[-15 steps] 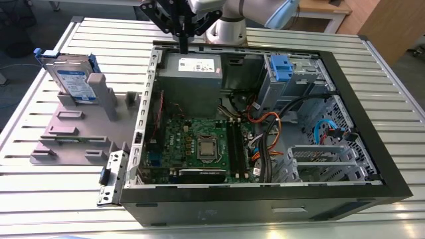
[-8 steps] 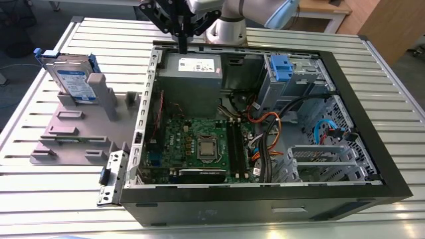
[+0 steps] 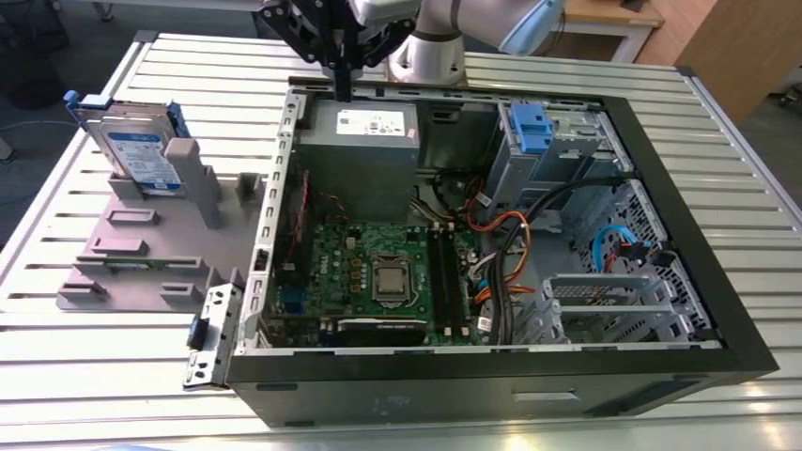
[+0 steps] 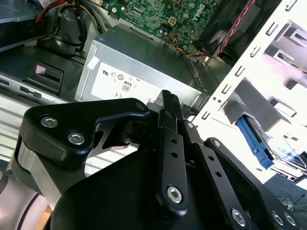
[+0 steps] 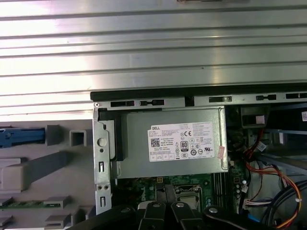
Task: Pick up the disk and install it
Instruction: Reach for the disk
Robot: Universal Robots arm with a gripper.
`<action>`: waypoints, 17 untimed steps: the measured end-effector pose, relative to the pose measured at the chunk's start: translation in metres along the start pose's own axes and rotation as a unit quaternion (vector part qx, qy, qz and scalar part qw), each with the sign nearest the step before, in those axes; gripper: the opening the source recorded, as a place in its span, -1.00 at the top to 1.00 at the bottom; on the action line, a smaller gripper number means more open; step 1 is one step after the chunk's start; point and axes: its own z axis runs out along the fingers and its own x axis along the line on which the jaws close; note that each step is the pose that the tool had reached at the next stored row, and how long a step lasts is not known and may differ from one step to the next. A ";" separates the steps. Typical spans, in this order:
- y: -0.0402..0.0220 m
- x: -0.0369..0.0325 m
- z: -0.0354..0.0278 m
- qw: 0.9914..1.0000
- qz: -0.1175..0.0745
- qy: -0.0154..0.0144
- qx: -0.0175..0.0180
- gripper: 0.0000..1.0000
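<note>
At the near edge of the surface [image 3: 100, 376] you had the open computer case [image 3: 501, 381] lying on its side, its motherboard [image 3: 376, 272] exposed toward that edge. Deeper in, toward the case's far corner on the exterior view's right, the grey metal drive bay [image 3: 583, 141] carried its blue bracket [image 3: 532, 127]. As far as the exterior view let me judge, that bay held no drive.

Outside the case, toward the far corner of the surface on the exterior view's left, the grey slotted holder [image 3: 138, 235] sat flat on the slats. The disk [image 3: 131, 150] stood on edge in it, label facing out and blue rails along both sides. It was well apart from your claw, with nothing touching it. In the second wrist view its blue rail [image 4: 256, 141] showed beyond the case's perforated side wall.

Farthest back, at the case's far edge, your claw [image 3: 341, 91] hung just above the power supply [image 3: 363, 141]. Its fingers were brought together with nothing between them. The second wrist view showed the claw [image 4: 168, 100] in front of the power supply [image 4: 139, 79], and the first wrist view showed the unit [image 5: 172, 141] beyond it.

By my reading, 0 of the 2 steps were done. The disk had not been picked up, so nothing had been installed. Both the grasp at the holder and the seating in the bay were left to do.
</note>
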 end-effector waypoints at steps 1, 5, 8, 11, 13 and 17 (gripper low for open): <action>-0.0001 0.0009 0.0000 1.000 0.000 0.000 0.000 0.79; -0.0002 0.0027 0.0000 1.000 0.000 0.000 0.000 0.79; -0.0003 0.0033 0.0000 1.000 0.000 0.000 0.000 0.79; -0.0003 0.0039 0.0000 1.000 0.000 0.000 0.000 0.79; -0.0003 0.0043 -0.0001 1.000 0.000 0.000 0.000 0.79; -0.0004 0.0050 -0.0001 1.000 0.000 0.000 0.000 0.79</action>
